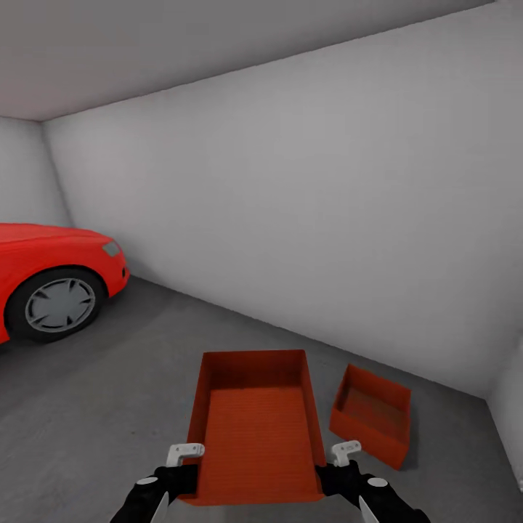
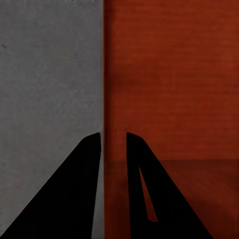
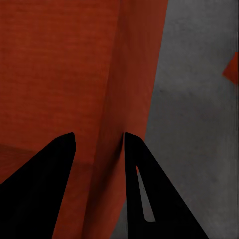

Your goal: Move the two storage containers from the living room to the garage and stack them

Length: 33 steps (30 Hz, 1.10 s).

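I am in the garage, holding one orange-red storage container (image 1: 254, 428) level above the dark grey concrete floor (image 1: 109, 392). My left gripper (image 1: 185, 454) is shut on its left wall and my right gripper (image 1: 345, 450) on its right wall. In the left wrist view the left gripper (image 2: 113, 135) straddles the thin wall of the container (image 2: 169, 79). The right wrist view likewise has the right gripper (image 3: 98, 135) pinching the container's wall (image 3: 124, 84). The second storage container (image 1: 370, 414) lies on the floor just right of the held one, close to the white wall; its corner (image 3: 231, 69) also shows.
A red car (image 1: 51, 269) stands at the left, its front wheel (image 1: 58, 303) facing me. A long white wall (image 1: 327, 218) runs behind the containers and meets a side wall (image 1: 508, 414) at the far right. Open concrete lies between the car and the containers.
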Available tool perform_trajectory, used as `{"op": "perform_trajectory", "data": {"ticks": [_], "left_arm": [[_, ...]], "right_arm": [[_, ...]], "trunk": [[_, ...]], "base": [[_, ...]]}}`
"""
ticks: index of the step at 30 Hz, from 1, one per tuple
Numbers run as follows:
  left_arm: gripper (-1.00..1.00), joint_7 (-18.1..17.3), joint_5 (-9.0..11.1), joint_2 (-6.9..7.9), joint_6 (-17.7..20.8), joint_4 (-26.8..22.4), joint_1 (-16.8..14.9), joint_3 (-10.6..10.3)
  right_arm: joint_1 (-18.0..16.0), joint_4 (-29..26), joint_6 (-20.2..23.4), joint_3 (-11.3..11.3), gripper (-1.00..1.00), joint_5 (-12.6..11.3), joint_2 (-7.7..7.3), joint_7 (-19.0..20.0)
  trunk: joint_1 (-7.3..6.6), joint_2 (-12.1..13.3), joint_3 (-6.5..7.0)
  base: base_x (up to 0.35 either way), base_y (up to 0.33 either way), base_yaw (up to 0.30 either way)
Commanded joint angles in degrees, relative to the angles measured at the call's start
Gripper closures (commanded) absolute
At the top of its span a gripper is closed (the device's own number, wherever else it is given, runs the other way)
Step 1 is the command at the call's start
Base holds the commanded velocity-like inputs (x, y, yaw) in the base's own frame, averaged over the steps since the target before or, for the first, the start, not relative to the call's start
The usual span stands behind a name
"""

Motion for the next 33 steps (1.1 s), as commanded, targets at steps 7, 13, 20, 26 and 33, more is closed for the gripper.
{"op": "perform_trajectory", "data": {"ticks": [7, 13, 20, 26, 33], "left_arm": [[1.00, 1.65, -1.41, 1.22, 0.35, -0.04, -0.02, 0.52], [1.00, 1.65, -1.41, 1.25, 0.35, -0.04, -0.02, 0.52], [1.00, 1.65, -1.41, 1.23, 0.35, -0.04, -0.02, 0.52], [1.00, 1.67, -1.41, 1.20, 0.35, -0.04, -0.02, 0.52], [1.00, 1.64, -1.41, 1.24, 0.35, -0.04, -0.02, 0.52]], "right_arm": [[-0.03, -0.22, -0.33, 1.29, 1.00, -0.54, -0.03, 5.73], [-0.03, -0.22, -0.33, 1.29, 1.00, -0.54, -0.03, 5.73], [-0.03, -0.22, -0.33, 1.29, 1.00, -0.54, -0.03, 5.73], [-0.03, -0.22, -0.33, 1.31, 1.00, -0.54, -0.03, 5.73], [-0.03, -0.22, -0.33, 1.30, 1.00, -0.54, -0.03, 5.73]], "trunk": [[0.05, -0.08, -0.10], [0.05, -0.08, -0.10], [0.05, -0.08, -0.10], [0.05, -0.08, -0.10], [0.05, -0.08, -0.10]], "base": [[0.323, 0.000, -0.300], [0.323, 0.000, -0.300], [0.323, 0.000, -0.299], [0.323, 0.000, -0.299], [0.323, 0.000, -0.300]]}}
